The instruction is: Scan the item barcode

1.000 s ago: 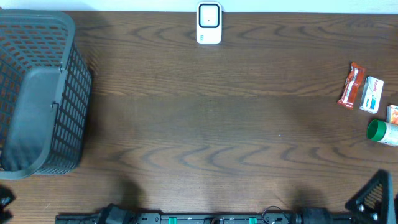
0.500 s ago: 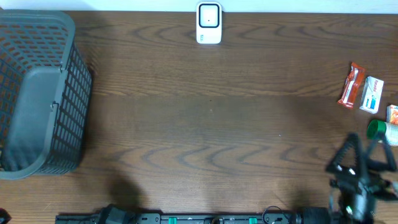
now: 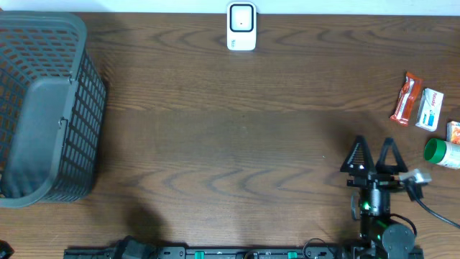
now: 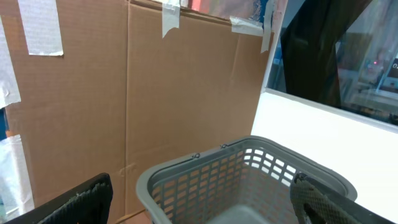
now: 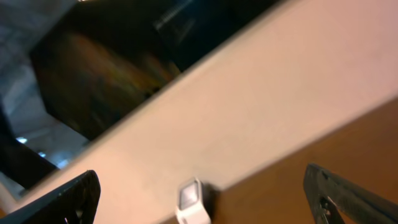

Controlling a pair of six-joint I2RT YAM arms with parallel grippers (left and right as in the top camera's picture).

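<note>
right gripper [image 3: 373, 152] stands wide apart and empty, green-capped bottle [image 3: 440, 152] near on its right. left gripper [image 4: 200, 190] also apart, grey basket [image 4: 186, 161] before it.

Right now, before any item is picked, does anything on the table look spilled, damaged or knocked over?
Nothing is spilled or visibly damaged. The only oddity is the green-capped bottle at the right edge of the table, lying on its side near the red packet and white box. The basket and scanner look normal.
</note>
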